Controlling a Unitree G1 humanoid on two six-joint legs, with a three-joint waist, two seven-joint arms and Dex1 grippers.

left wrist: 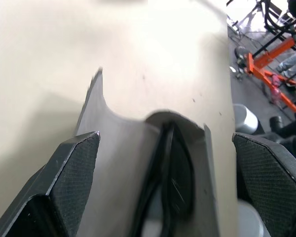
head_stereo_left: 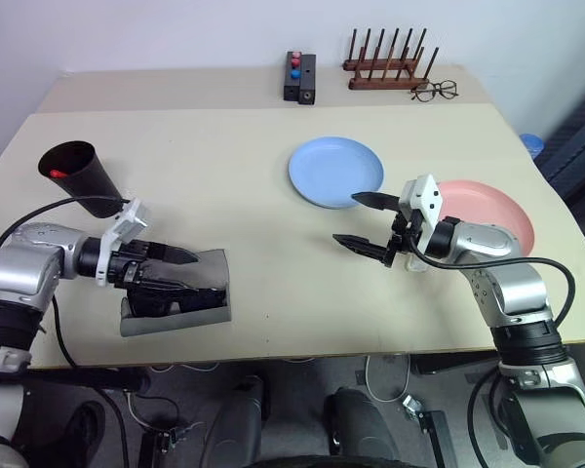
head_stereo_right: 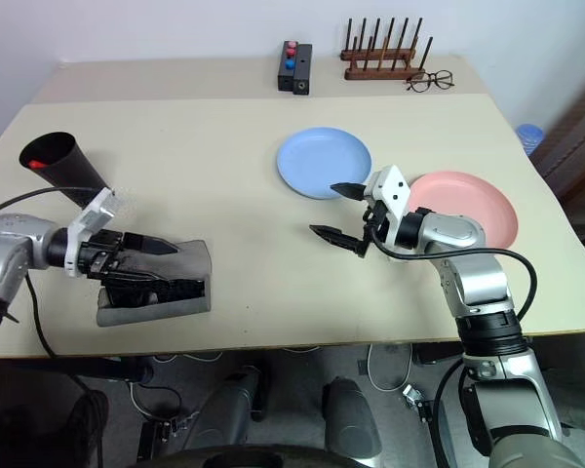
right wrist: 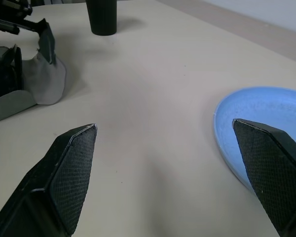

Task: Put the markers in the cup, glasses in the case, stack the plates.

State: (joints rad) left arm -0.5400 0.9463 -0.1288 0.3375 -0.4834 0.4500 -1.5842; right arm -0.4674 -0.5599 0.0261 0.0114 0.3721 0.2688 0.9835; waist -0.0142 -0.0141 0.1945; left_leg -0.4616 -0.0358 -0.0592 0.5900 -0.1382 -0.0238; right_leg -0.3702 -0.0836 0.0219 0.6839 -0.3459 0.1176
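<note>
The grey case [head_stereo_left: 180, 292] lay nearest, at the table's [head_stereo_left: 224, 175] front edge, directly under the left gripper [head_stereo_left: 161, 268]. That gripper's two black fingers stood spread wide over the case, one above and one low against it, holding nothing. In the left wrist view the glasses [left wrist: 175, 182] sat inside the open mouth of the case, between the gripper's fingertips [left wrist: 76, 163] but touching neither; only one dark lens and part of the frame showed, the rest hidden by the felt. The flap was not folded over.

The cup [head_stereo_left: 81, 176] stood just behind the left gripper, tilted in the head views, with the red end of a marker [head_stereo_left: 58, 173] visible inside its rim; the marker's body was hidden by the cup wall.

The right gripper [head_stereo_left: 369, 222] hovered above the table with its fingers wide apart and empty. The blue plate [head_stereo_left: 336, 171] lay just beyond and to the left of its fingertips, not touching. The pink plate [head_stereo_left: 497, 210] lay beside the right wrist, partly covered by the arm, well apart from the blue one.
</note>
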